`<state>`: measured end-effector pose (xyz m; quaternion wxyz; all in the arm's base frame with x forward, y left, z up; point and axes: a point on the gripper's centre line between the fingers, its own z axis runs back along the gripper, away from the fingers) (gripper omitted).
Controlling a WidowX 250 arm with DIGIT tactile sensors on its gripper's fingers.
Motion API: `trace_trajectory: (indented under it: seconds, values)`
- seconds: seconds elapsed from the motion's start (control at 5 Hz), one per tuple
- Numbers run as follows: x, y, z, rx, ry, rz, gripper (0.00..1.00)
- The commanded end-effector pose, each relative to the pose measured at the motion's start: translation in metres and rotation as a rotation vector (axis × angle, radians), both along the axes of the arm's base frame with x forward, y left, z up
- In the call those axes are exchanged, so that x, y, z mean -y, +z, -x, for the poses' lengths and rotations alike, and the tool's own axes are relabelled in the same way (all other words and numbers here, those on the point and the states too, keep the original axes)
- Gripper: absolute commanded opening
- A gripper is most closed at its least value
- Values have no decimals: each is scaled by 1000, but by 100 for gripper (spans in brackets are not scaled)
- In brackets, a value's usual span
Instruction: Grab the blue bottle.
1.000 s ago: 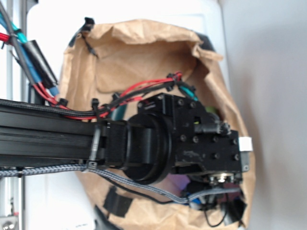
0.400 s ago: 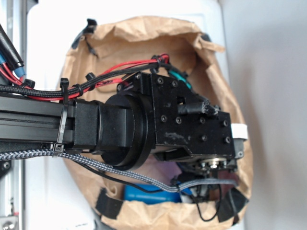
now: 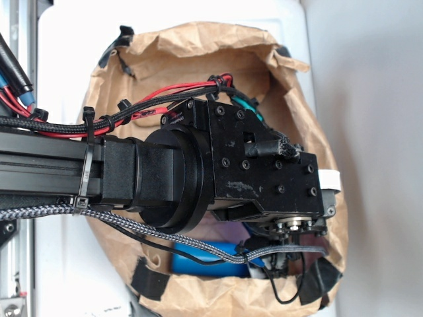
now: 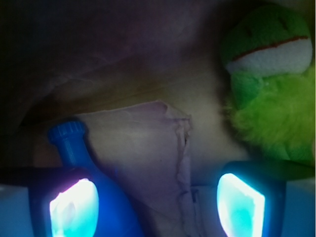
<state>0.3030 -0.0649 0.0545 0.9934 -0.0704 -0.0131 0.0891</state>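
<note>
In the exterior view, the black arm (image 3: 99,178) reached in from the left over a crumpled brown paper bag (image 3: 198,53) that stood open on a white surface (image 3: 59,277). The wrist block (image 3: 258,165) filled the middle of the bag's mouth and hid most of what lay inside. Red and black cables (image 3: 165,96) ran along the top of the arm, and a braided grey cable (image 3: 132,224) looped beneath it. Below the wrist block, near the lower edge of the bag, a strip of the blue bottle (image 3: 201,258) showed, lying on its side on the bag's floor. The claw itself pointed down into the bag and could not be seen from there. In the wrist view, the gripper (image 4: 157,200) stood wide open, its two fingers (image 4: 74,205) at the lower left and lower right with a broad gap between them, and nothing was gripped. The bottle (image 4: 79,153) lay at the lower left, its ribbed cap pointing up the frame and its body running down behind the left finger, close against it, though whether they touched could not be told. A green plush toy (image 4: 269,98) with a white mouth patch sat at the upper right, above the right finger. Wrinkled paper of the bag (image 4: 148,143) covered the space between the fingers.
</note>
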Motion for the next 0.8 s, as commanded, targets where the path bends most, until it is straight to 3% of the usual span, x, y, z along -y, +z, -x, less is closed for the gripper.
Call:
trace_trajectory:
  seconds: [0.0, 0.2, 0.4, 0.6]
  values:
    - [6, 32, 4, 120, -35, 258, 100]
    - [7, 23, 12, 124, -288, 249, 100]
    - [7, 13, 15, 123, -376, 248, 100]
    - [5, 12, 15, 30, -475, 312, 100]
